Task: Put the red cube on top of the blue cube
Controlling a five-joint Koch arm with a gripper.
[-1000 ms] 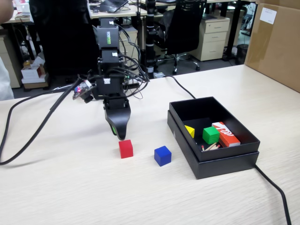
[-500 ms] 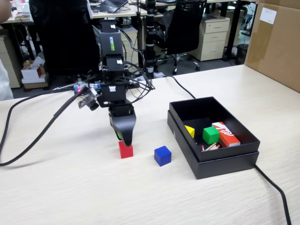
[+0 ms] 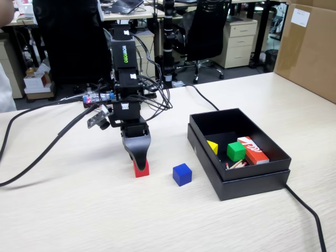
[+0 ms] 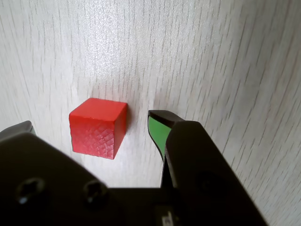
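My claw (image 4: 94, 125) stands spread apart around the red cube (image 4: 98, 127), one jaw on each side and neither touching it as far as the wrist view shows. The jaw on the right of that view is matte black plastic with a smooth green pad (image 4: 157, 133) on its inner face, tapering to a blunt tip just beside the cube; the other jaw shows only as a grey tip at the left edge. The cube is solid red with sharp edges, and its near face carries a fine crosshatched texture. It sits flat on the table (image 4: 211, 61), a pale wood-grain laminate with thin dark streaks.

In the fixed view my claw (image 3: 137, 163) points straight down over the red cube (image 3: 142, 169), hiding its upper part. The blue cube (image 3: 182, 174), smooth and the same size, rests on the table to the right of it, apart from it and near the black box (image 3: 252, 181). That shallow rectangular box holds a green cube (image 3: 235, 151), a yellow wedge (image 3: 212, 147) and a red-and-white printed box (image 3: 253, 149)
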